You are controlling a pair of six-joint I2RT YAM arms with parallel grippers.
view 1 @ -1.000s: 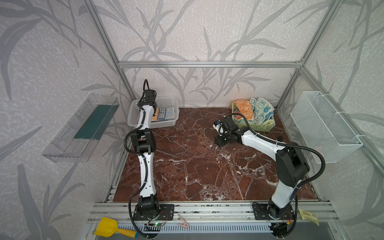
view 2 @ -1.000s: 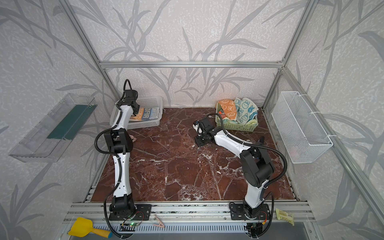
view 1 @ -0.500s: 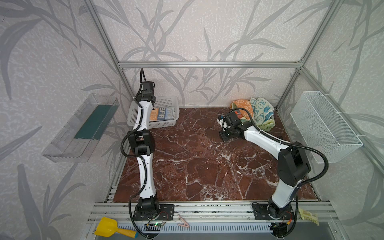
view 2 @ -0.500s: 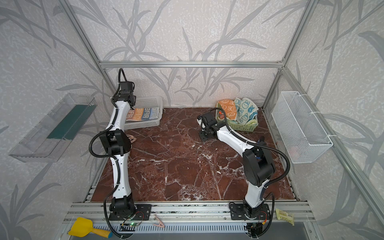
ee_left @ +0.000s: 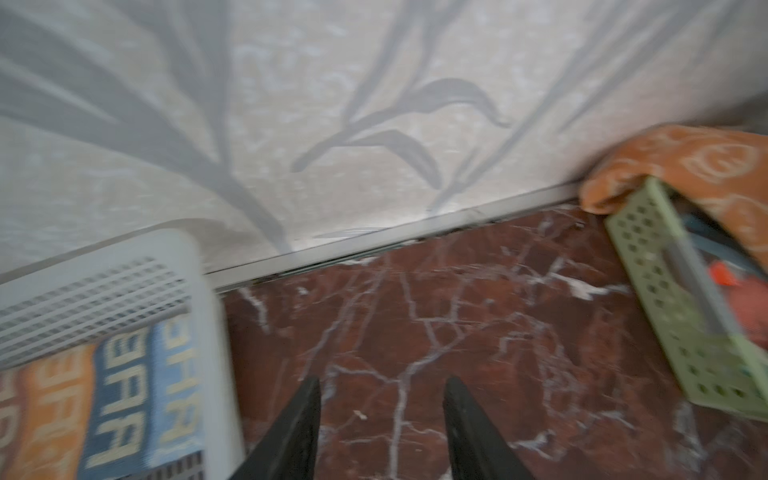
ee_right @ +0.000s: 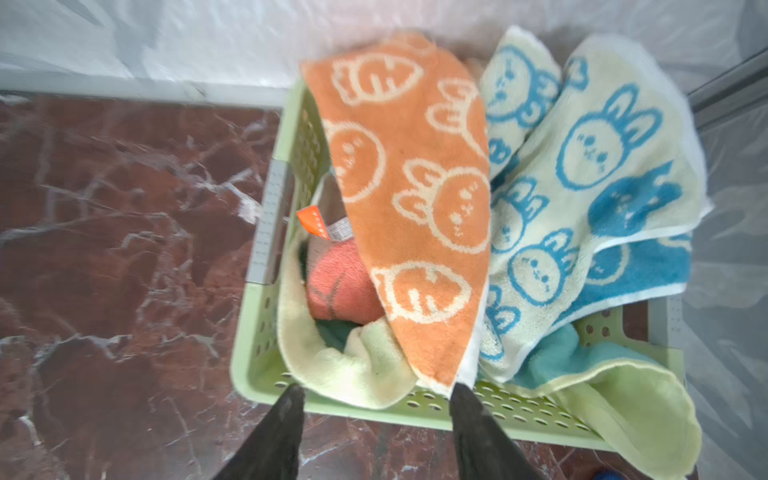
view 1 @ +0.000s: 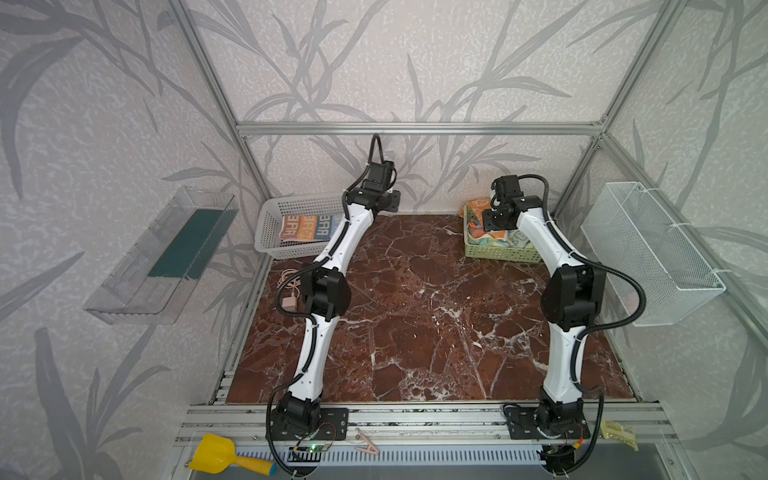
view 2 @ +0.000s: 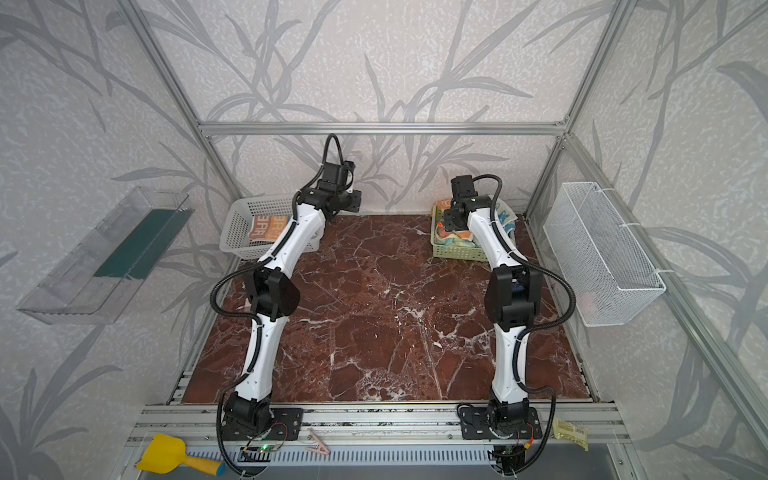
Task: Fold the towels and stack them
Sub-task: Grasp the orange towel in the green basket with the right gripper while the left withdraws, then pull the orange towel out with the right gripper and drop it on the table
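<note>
A folded orange and blue lettered towel [view 1: 307, 226] lies in the white basket [view 1: 270, 220] at the back left. The other towels fill the green basket [ee_right: 257, 332] at the back right: an orange bunny towel [ee_right: 415, 187] on top, a cream one with blue bunnies [ee_right: 602, 145] beside it, a teal and cream one [ee_right: 561, 353] spilling over the rim, and a salmon bundle [ee_right: 336, 291] deep inside. My right gripper [ee_right: 376, 388] hangs open above the basket's rim, holding nothing. Open and empty, my left gripper [ee_left: 380, 380] hovers over bare marble between the two baskets.
A white wire basket [view 1: 648, 257] hangs on the right wall and a clear shelf [view 1: 166, 253] on the left wall. A cable with a charger [view 1: 289, 299] lies on the marble floor [view 1: 415, 311] beside the left arm. A yellow scoop [view 1: 220, 455] lies on the front rail.
My left gripper swung right, from over the white basket to the floor by the back wall. My right gripper moved back and right from mid-floor to the green basket.
</note>
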